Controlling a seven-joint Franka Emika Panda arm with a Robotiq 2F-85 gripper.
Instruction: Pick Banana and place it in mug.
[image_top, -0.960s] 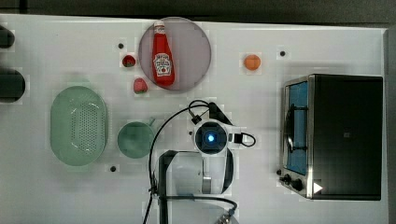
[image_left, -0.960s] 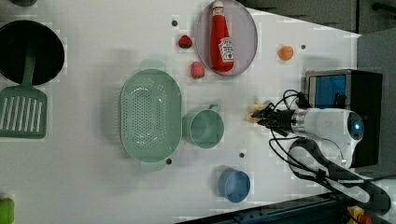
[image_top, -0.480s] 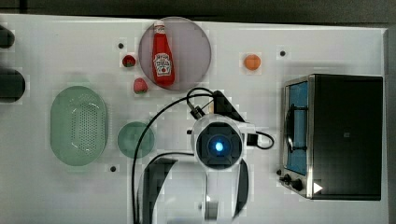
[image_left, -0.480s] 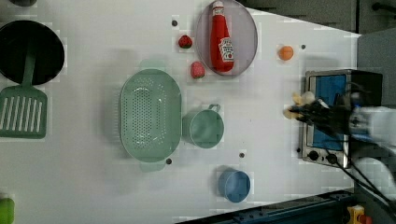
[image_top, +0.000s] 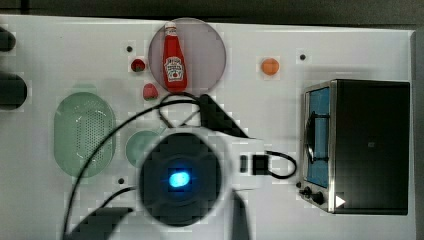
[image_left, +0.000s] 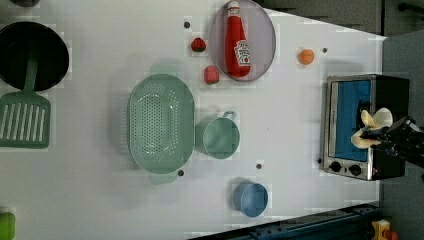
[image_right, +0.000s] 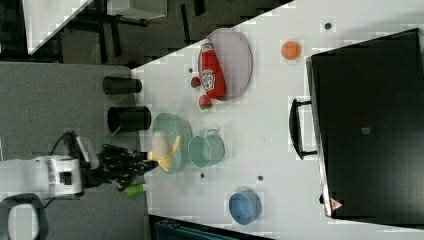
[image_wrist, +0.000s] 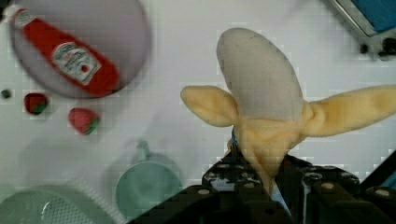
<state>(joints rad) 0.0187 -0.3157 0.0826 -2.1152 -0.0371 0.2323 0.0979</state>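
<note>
The pale yellow banana (image_wrist: 261, 93), with peel flaps spread to both sides, sits between the black fingers of my gripper (image_wrist: 261, 179), which is shut on its lower end. The gripper (image_left: 381, 136) holds the banana (image_left: 369, 128) high above the table, so in the left view it appears in front of the toaster oven. In the right view the banana (image_right: 162, 147) and gripper (image_right: 144, 159) overlap the colander's edge. The muted-green mug (image_left: 220, 139) stands upright beside the colander, handle toward the plate, also seen as the mug (image_right: 205, 150) (image_wrist: 147, 186). My arm partly covers the mug (image_top: 136, 147).
A pale-green colander (image_left: 160, 122) lies next to the mug. A blue cup (image_left: 252, 198) stands near the front edge. The ketchup bottle (image_left: 237, 42) lies on a grey plate, with two strawberries (image_left: 211, 75) and an orange (image_left: 305, 56) nearby. The toaster oven (image_left: 362, 125) is at the left view's right.
The arm has risen toward the top camera with the banana in its grip and drifted toward the left view's right. The mug and the other things have not moved.
</note>
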